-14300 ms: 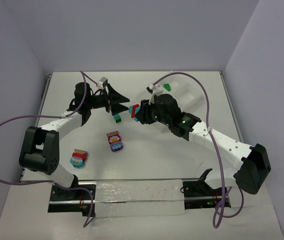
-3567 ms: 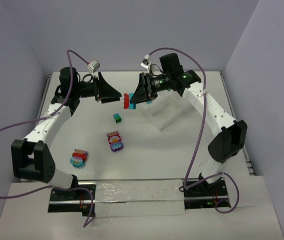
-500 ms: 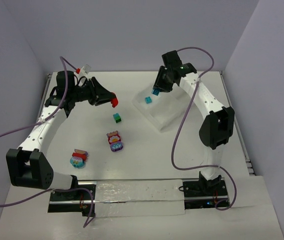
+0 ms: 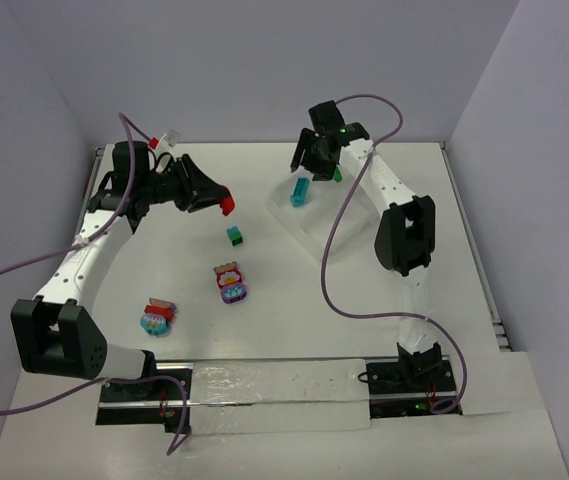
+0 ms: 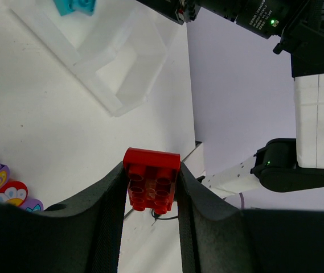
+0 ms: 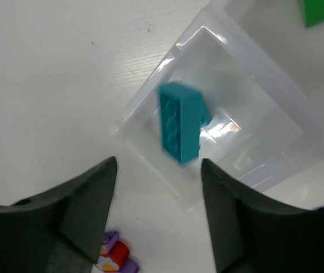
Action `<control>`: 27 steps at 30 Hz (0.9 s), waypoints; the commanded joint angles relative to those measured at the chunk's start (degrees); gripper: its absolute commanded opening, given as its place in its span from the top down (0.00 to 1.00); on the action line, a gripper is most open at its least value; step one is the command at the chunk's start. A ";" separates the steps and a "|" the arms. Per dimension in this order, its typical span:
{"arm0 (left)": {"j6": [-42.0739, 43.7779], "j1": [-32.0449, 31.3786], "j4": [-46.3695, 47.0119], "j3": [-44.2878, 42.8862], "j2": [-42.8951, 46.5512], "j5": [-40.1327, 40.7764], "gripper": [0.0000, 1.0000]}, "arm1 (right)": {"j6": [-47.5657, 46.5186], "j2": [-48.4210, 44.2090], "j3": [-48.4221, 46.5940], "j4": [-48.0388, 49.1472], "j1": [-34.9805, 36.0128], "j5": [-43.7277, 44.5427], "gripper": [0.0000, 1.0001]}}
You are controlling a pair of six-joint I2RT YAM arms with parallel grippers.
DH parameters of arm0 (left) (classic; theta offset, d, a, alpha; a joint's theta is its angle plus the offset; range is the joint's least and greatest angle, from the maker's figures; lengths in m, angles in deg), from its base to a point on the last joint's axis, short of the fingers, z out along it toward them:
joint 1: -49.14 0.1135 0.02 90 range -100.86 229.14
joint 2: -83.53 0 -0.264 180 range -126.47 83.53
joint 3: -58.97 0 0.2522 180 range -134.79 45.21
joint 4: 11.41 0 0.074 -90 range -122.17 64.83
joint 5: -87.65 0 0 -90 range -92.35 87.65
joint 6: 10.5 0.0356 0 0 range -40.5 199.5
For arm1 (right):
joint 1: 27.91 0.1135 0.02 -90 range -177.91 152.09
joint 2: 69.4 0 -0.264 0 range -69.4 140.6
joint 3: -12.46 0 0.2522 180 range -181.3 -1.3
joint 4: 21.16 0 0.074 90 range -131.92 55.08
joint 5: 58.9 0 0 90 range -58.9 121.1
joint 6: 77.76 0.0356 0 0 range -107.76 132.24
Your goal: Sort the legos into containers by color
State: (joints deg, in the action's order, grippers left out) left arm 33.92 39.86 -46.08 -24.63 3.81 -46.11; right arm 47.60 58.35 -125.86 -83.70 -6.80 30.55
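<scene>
Legos mostly unsorted: teal brick (image 6: 181, 122) in tray (image 4: 329, 228) under right end effector (image 6: 159, 165), fingers apart & empty; left end effector (image 4: 214, 198) clamped on red brick (image 5: 151, 179); green brick (image 4: 234, 236), purple clump (image 4: 231, 283) + red/blue clump (image 4: 156, 317) on tabletop (image 4: 314, 320), yet to sort.

**Clear run right of the loose bricks; the tray's left corner is crowded**

You have bare table (image 4: 294, 320) right of the green brick (image 4: 234, 236), the purple-and-pink clump (image 4: 230, 283) and the red-and-teal clump (image 4: 156, 316). The right arm (image 4: 374, 180) lies across the tray (image 4: 324, 240), with the right gripper (image 4: 312, 165) spread above the teal brick (image 4: 301, 191). The left gripper (image 4: 220, 200), clamping a red brick (image 5: 151, 186), hangs left of the tray.
</scene>
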 commanded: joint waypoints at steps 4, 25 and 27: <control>0.50 0.23 -0.36 -4.08 0.97 0.60 1.00 | -2.04 -0.04 -5.42 -0.17 0.08 -0.86 0.24; -14.49 0.31 22.16 -0.81 -2.57 -9.56 1.00 | -8.60 -27.16 17.04 19.33 6.25 -51.87 0.24; -16.59 0.31 26.31 0.17 -2.31 -10.83 1.00 | -8.09 -26.67 16.05 19.92 7.17 -53.57 0.23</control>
State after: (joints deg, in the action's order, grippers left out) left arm 23.02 39.88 -32.33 -25.53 1.33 -52.06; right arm 38.69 30.03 -108.91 -65.85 -1.33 -14.33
